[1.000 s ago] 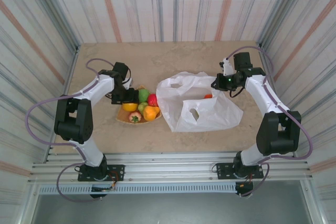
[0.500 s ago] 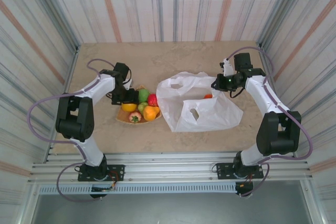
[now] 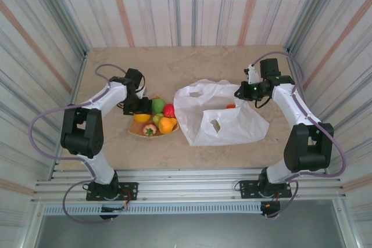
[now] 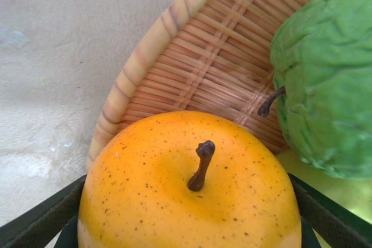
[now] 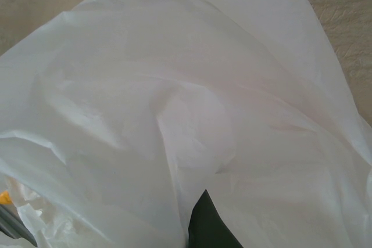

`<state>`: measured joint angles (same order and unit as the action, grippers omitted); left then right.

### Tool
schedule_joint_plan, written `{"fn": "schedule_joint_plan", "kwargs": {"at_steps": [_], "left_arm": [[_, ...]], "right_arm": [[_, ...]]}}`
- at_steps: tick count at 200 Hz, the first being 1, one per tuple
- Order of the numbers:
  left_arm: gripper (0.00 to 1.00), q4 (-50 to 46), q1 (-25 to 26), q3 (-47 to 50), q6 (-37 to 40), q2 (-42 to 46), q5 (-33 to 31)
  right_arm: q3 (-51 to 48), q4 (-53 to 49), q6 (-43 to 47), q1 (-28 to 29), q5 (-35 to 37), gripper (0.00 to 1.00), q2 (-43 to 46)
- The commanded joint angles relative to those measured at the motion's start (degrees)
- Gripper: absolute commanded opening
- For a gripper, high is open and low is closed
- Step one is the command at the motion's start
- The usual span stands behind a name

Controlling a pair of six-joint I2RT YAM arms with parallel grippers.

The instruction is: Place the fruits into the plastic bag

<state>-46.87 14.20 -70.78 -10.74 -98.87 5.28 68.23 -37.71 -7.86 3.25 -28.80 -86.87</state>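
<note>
The glossy yellow-orange stemmed fruit (image 4: 192,196) lies on the woven tan plate (image 4: 192,68), between the widely parted jaws of the left gripper (image 3: 138,107); whether they press it I cannot tell. The right gripper (image 3: 244,92) is clenched on the rim of the crinkled white plastic bag (image 3: 224,121).

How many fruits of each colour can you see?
Green fruits: 2
Yellow-orange fruits: 2
Red fruits: 2
Red-orange fruit inside the plastic bag: 1
Total: 7 fruits
</note>
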Motion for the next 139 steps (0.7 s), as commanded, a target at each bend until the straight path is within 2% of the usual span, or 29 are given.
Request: {"fn": "schedule_joint_plan", "kwargs": {"at_steps": [1, 26, 52, 72, 94, 118, 139], "left_arm": [[0.74, -1.73, 0.00, 0.59, -0.59, 5.77, -4.92], [0.74, -1.68, -0.01, 1.24, -1.02, 13.05, -5.86], [0.71, 0.11, 1.97, 1.50, -2.68, 22.38, 2.77], [0.69, 4.14, 8.14, 2.12, -4.97, 27.10, 7.09], [0.68, 11.13, 16.73, 4.63, -9.69, 28.10, 10.99], [0.67, 17.79, 25.99, 6.05, -12.36, 25.48, 11.23], [0.67, 20.56, 30.65, 5.76, -12.46, 20.31, 11.67]], "right_arm": [[-0.37, -0.43, 0.80, -0.28, -1.51, 0.00, 1.35], [-0.40, -0.43, 0.70, -0.32, -1.61, 0.00, 1.58], [-0.44, -0.44, 0.55, -0.34, -1.70, 0.00, 1.96], [-0.46, -0.30, 0.54, -0.31, -1.90, 0.00, 1.88], [-0.44, -0.25, 0.31, -0.31, -2.30, 0.00, 1.27], [-0.38, -0.42, 0.08, -0.34, -2.79, 0.00, 1.09], [-0.56, -0.35, -0.17, -0.30, -3.23, 0.00, 1.51]]}}
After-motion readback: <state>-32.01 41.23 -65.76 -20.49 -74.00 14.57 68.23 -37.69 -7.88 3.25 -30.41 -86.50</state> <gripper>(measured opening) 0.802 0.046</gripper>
